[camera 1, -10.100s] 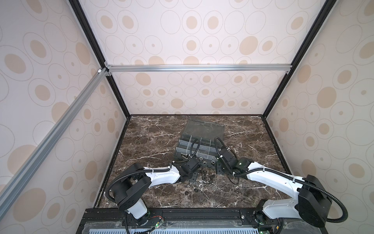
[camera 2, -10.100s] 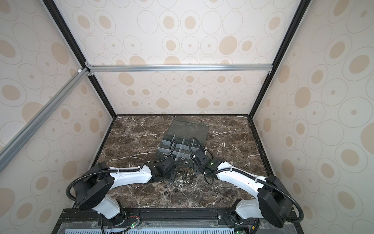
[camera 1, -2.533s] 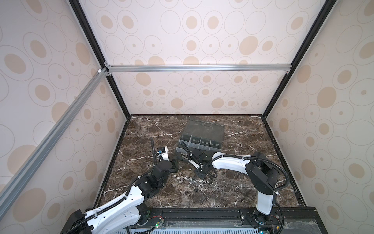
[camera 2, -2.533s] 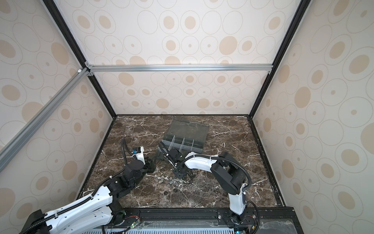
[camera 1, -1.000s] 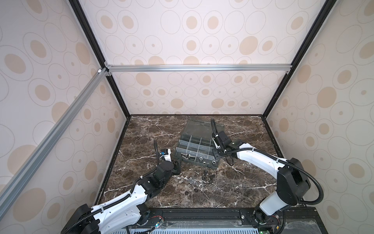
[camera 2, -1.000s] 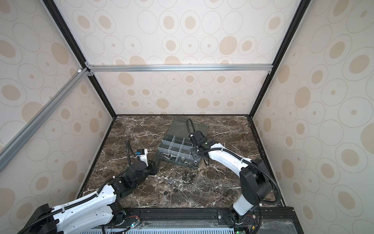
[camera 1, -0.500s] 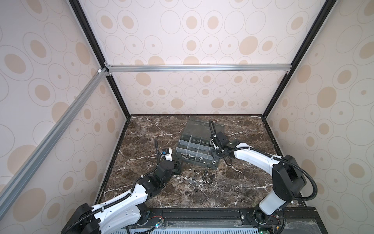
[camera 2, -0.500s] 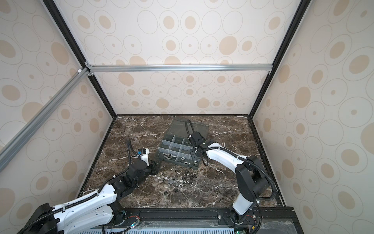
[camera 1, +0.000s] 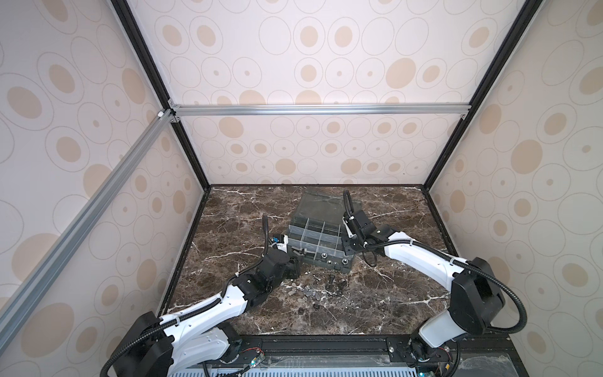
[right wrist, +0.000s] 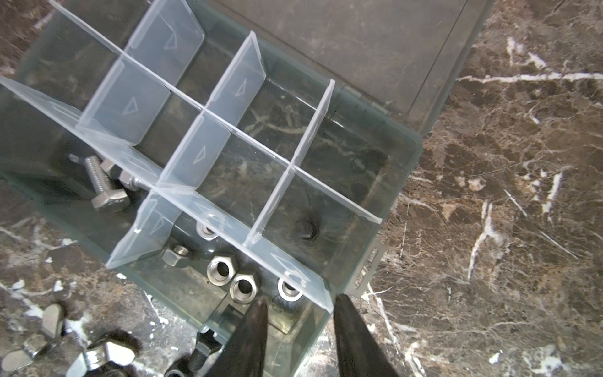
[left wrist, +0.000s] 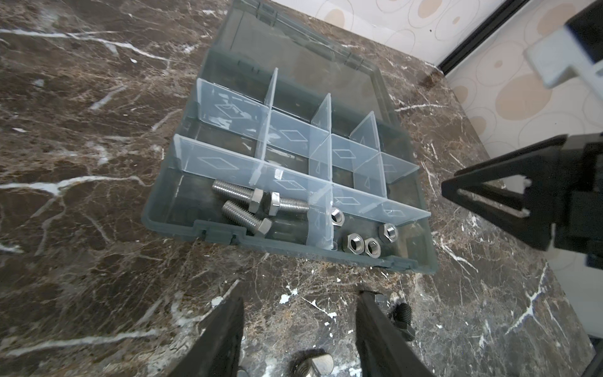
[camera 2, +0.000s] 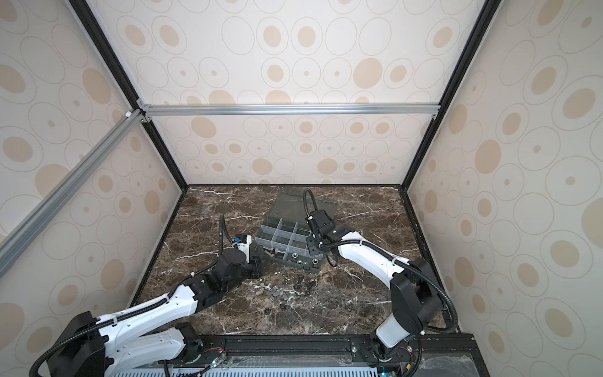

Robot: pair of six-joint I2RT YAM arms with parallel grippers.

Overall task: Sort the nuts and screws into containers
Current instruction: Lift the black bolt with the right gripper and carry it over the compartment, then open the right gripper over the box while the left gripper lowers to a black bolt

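The containers are cells of a smoky-grey organizer box [camera 1: 327, 267] [camera 2: 283, 262] with its lid laid open behind. Three silver screws [left wrist: 257, 207] [right wrist: 104, 186] lie in the front left cell. Several silver nuts [left wrist: 365, 244] [right wrist: 233, 277] lie in the front cell beside it, and a black nut [right wrist: 306, 230] lies in a right-end cell. My right gripper [right wrist: 300, 298] [camera 1: 349, 249] hovers open and empty over the box's front right corner. My left gripper [left wrist: 300, 290] [camera 1: 293, 269] is open above bare table, just off the box's front left.
Loose screws, nuts and flat grey pieces [camera 1: 313, 290] [camera 2: 280, 293] are scattered on the marble table in front of the box. A black screw [left wrist: 403, 318] lies beside my left gripper's fingers. The right gripper's finger [left wrist: 489, 189] shows in the left wrist view. Walls enclose three sides.
My right gripper went from the loose pile to the box's right end and has since barely shifted. My left gripper edged nearer the box's front left corner.
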